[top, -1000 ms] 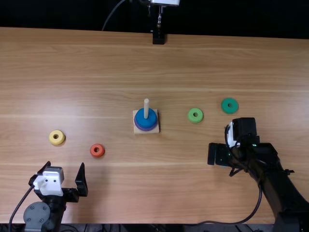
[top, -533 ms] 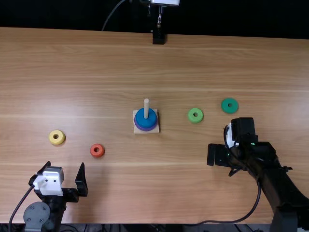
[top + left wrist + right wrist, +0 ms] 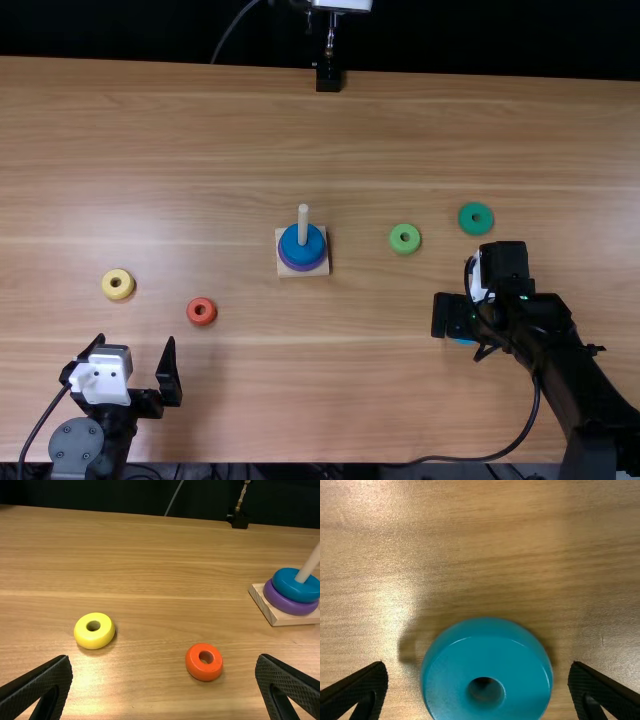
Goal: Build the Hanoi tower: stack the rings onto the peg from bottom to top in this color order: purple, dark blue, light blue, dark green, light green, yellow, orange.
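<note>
Hovering at the right side of the wooden table [image 3: 350,400], the right gripper [image 3: 479,666] spreads its fingers wide, holding nothing, on either side of the light blue ring [image 3: 451,682]. The ring lies flat on the wood, partly hidden beneath the gripper as seen from above. Across from it, the purple ring [image 3: 287,604] sits on the square base [image 3: 281,621] with the dark blue ring [image 3: 290,585] directly on top, the bare upper peg [image 3: 303,222] rising through both, so light blue looks to be next in line.

To an onlooker in the room, the pickup seems to call for a small sideways correction first: the ring sits nearer one finger than the other, and an uneven squeeze could shove or twist it. A level descent, fingertips low against the rim and clear of the wood, should give an even grip. The lift should then clear the peg's tip, with the hole lined up over it before release; a tilted ring could catch.

Off to the robot's left, the left gripper [image 3: 136,341] stands empty and wide open near the yellow ring [image 3: 94,638] and orange ring [image 3: 204,671]. The light green ring [image 3: 396,238] and dark green ring [image 3: 466,219] lie right of the peg.
</note>
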